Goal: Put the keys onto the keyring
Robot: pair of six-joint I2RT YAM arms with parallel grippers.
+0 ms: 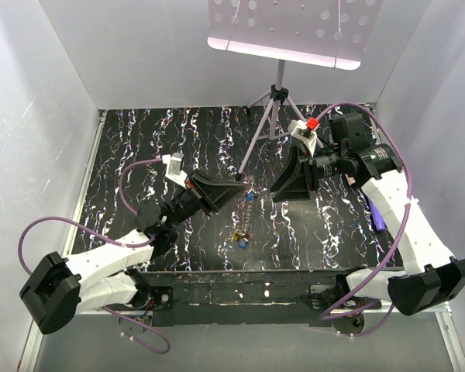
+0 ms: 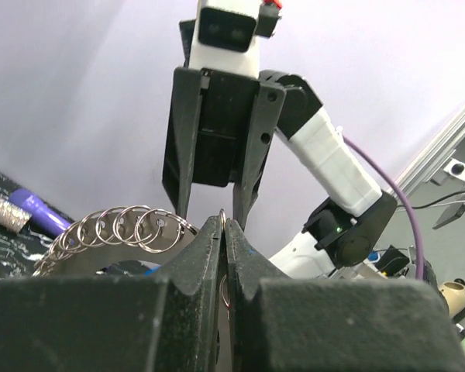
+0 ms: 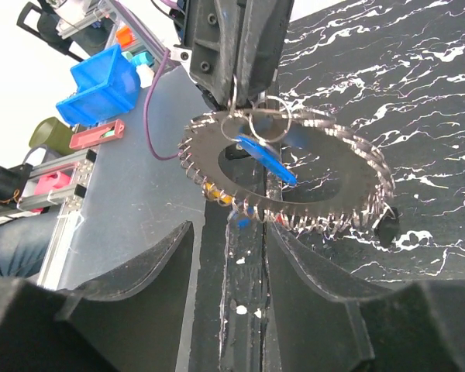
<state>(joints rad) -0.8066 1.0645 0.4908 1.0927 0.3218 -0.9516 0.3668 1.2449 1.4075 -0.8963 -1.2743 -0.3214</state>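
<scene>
The keyring (image 3: pixel 337 194), a grey metal disc edged with small wire loops, hangs tilted in the air between my grippers. It shows edge-on in the top view (image 1: pixel 246 209) and at the left of the left wrist view (image 2: pixel 116 232). My left gripper (image 2: pixel 223 226) is shut on one small loop at the disc's top edge (image 3: pixel 236 124). A blue key (image 3: pixel 267 159) hangs across the disc's hole. More keys (image 3: pixel 221 195) with yellow, blue and red heads hang from its lower edge (image 1: pixel 239 239). My right gripper (image 3: pixel 231 232) is open and empty, just short of the disc (image 1: pixel 279 190).
A purple pen (image 1: pixel 380 217) lies by the right arm and shows again in the left wrist view (image 2: pixel 39 211), next to a glittery tube (image 2: pixel 4 209). A tripod stand (image 1: pixel 275 101) with a perforated plate stands at the back of the black marbled table (image 1: pixel 139 139).
</scene>
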